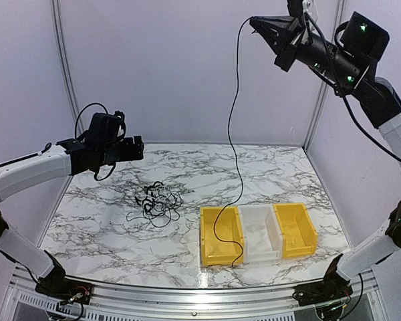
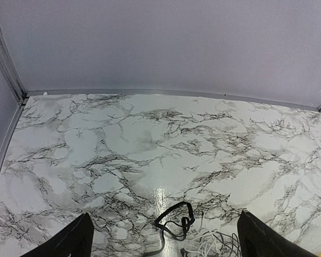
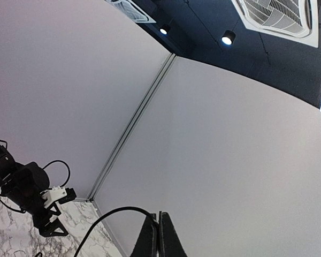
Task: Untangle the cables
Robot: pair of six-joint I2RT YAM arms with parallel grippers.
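Note:
A small tangle of black and white cables (image 1: 155,202) lies on the marble table left of centre; its far edge shows in the left wrist view (image 2: 176,220). My right gripper (image 1: 255,23) is raised high at the upper right and shut on one long black cable (image 1: 235,120). That cable hangs down and its lower end loops in the left yellow bin (image 1: 220,235). In the right wrist view the cable (image 3: 117,213) bends away from the closed gripper (image 3: 159,220). My left gripper (image 1: 138,148) is open and empty, above the table and short of the tangle.
Three bins stand side by side at the front right: a yellow one, a white one (image 1: 259,233) and another yellow one (image 1: 295,229). Grey walls close the table at the back and sides.

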